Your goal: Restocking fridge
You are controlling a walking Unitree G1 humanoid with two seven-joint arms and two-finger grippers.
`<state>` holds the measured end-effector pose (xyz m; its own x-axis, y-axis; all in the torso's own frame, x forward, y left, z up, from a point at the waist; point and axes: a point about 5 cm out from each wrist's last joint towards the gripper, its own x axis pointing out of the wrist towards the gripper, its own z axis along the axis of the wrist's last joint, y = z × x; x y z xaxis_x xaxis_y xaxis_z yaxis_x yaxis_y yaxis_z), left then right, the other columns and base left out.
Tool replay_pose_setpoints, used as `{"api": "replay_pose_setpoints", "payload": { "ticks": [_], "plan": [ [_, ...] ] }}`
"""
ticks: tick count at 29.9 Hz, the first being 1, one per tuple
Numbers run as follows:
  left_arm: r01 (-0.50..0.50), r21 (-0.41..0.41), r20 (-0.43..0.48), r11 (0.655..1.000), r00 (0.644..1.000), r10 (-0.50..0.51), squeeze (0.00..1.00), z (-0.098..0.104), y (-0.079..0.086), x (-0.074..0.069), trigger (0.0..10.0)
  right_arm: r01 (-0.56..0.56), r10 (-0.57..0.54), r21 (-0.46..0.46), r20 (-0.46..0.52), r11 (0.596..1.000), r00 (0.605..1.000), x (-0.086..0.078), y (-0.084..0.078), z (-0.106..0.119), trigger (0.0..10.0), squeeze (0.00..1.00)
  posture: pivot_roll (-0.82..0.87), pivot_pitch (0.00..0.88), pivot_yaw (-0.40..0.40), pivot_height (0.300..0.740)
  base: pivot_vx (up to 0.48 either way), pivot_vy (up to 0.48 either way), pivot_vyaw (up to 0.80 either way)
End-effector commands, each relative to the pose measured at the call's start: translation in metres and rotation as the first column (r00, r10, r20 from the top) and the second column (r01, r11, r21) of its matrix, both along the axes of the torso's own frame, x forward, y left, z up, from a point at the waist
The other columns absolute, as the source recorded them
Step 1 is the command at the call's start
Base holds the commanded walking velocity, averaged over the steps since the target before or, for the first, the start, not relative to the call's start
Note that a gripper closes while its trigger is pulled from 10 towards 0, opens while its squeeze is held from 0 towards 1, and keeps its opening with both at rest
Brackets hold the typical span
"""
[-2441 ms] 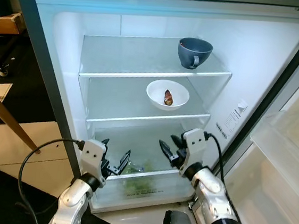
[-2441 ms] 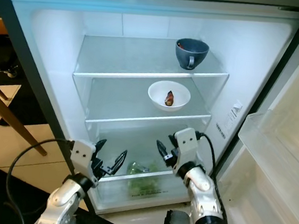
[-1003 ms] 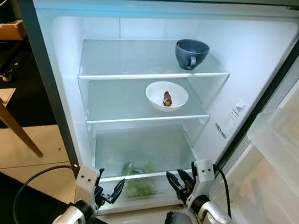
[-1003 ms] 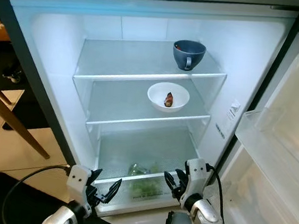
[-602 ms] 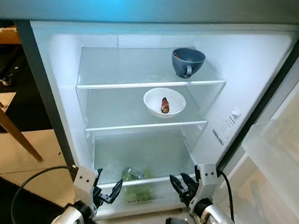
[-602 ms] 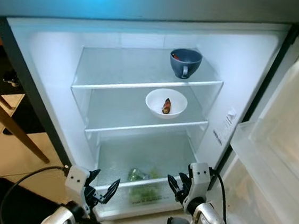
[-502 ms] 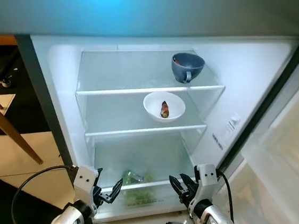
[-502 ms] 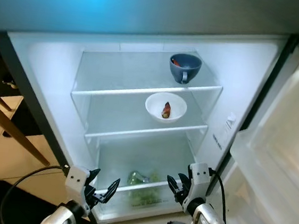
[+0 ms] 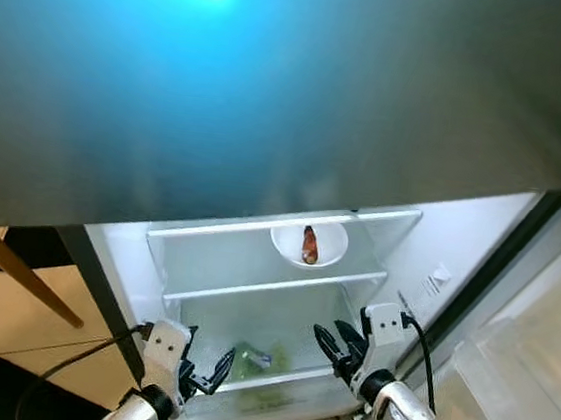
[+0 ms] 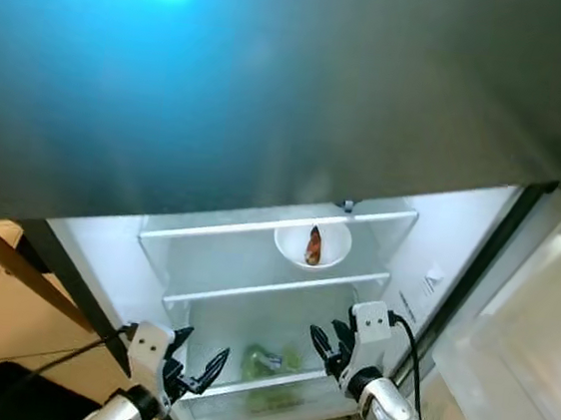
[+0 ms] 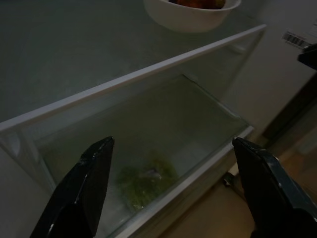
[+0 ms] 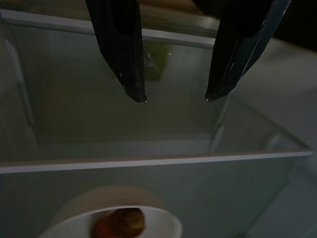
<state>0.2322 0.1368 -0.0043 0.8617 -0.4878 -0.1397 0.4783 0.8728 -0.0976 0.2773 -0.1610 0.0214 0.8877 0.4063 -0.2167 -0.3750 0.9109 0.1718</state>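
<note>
White-walled open fridge (image 9: 428, 241) shows glass shelves under a dark grey panel that covers the upper part of the head views, with a white round bowl (image 9: 308, 242) holding a reddish-brown piece of food (image 9: 310, 245) on one shelf. Lower down, a green leafy bundle (image 9: 257, 357) lies in the clear bottom drawer. Left gripper (image 9: 205, 375) and right gripper (image 9: 336, 346) hang before that drawer, fingers spread and holding nothing, the greens between them and farther back.

A slanting wooden leg (image 9: 16, 265) crosses the beige tiled floor (image 9: 6, 337) on the left. A dark mat (image 9: 0, 393) lies in the lower left corner of the floor, with a black cable (image 9: 74, 364) curving above it.
</note>
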Motion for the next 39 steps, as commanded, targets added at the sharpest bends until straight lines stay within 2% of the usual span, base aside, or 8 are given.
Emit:
{"api": "replay_pose_setpoints", "payload": {
  "ticks": [1,10,17,30,39],
  "plan": [
    [-0.029,0.006,0.043,1.000,0.999,0.029,0.00,0.0079,0.0094,0.0071,10.0,-0.001,0.001,0.001,-0.018,1.000,1.000,-0.0050,0.0002,-0.0056,10.0,0.00,-0.07,0.060,0.018,0.642,0.000,0.000,0.00],
    [-0.005,0.020,0.042,1.000,0.999,0.004,0.00,0.0063,0.0060,0.0046,10.0,-0.015,0.015,0.014,-0.003,1.000,1.000,-0.0071,-0.0006,-0.0048,10.0,0.00,-0.07,0.066,0.016,0.642,0.000,0.000,0.00],
    [0.027,0.031,0.052,0.999,0.998,-0.029,0.00,0.0069,0.0006,0.0042,10.0,-0.027,0.027,0.030,0.009,0.999,1.000,-0.0085,0.0000,-0.0039,10.0,0.00,-0.07,0.063,0.018,0.681,0.000,0.000,0.00],
    [0.040,0.040,0.056,0.998,0.998,-0.042,0.00,0.0071,0.0001,0.0039,10.0,-0.021,0.021,0.035,0.017,0.999,1.000,-0.0084,-0.0013,-0.0032,10.0,0.00,-0.07,0.066,0.023,0.740,0.000,0.000,0.00],
    [0.052,0.049,0.060,0.997,0.997,-0.055,0.00,0.0080,0.0000,0.0047,10.0,-0.019,0.018,0.036,0.021,0.999,1.000,-0.0080,-0.0005,-0.0028,10.0,0.00,-0.07,0.066,0.028,0.740,0.000,0.000,0.00]
  ]
}}
